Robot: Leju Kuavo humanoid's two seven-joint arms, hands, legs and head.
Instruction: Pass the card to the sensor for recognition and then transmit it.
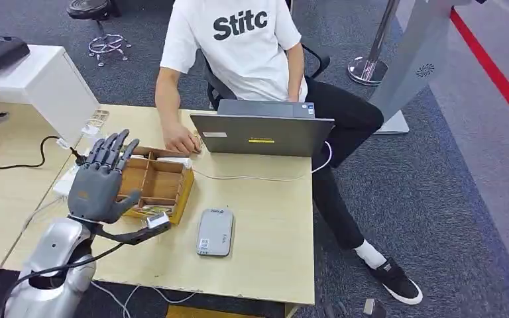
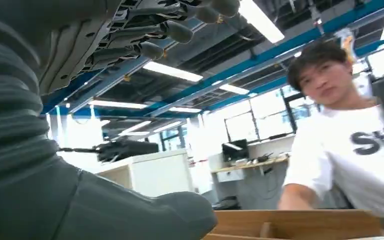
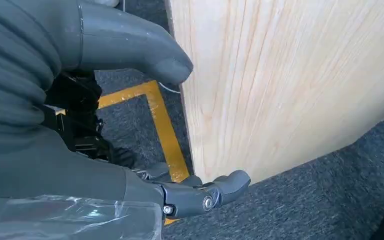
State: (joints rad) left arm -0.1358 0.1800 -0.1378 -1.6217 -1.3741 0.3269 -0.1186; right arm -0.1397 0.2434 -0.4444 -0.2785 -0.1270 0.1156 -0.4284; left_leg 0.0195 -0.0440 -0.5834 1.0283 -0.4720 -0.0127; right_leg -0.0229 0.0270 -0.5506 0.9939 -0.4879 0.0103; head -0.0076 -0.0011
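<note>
A: Card: where does it sit?

B: Pale, flat pieces lie in the front compartment of the wooden box (image 1: 166,182), at the edge nearest the robot. They are too small to say for sure that they are the card. Neither hand holds one.

A: And the left hand (image 1: 99,182)?

B: It is raised over the near-left part of the box, palm toward the box, fingers stretched and spread, nothing in it. In the left wrist view, the left hand (image 2: 40,125) shows its fingers (image 2: 150,50) extended above the box's wooden rim.

A: The right hand (image 3: 55,125)?

B: It is low beside the table (image 1: 265,225), just off the light wood, with thumb and fingers apart and nothing between them. Grey carpet and a yellow floor line lie below it.

A: What borders the box?

B: The grey sensor (image 1: 214,232) lies flat on the table just to the right of the box's near corner, apart from it. A person's hand (image 1: 182,140) rests at the box's far edge, next to an open laptop (image 1: 262,132). A white cable (image 1: 252,177) crosses the table between the laptop and the sensor.

A: Open room?

B: Bare tabletop runs right of the sensor to the table's right edge and in front of it to the near edge.
</note>
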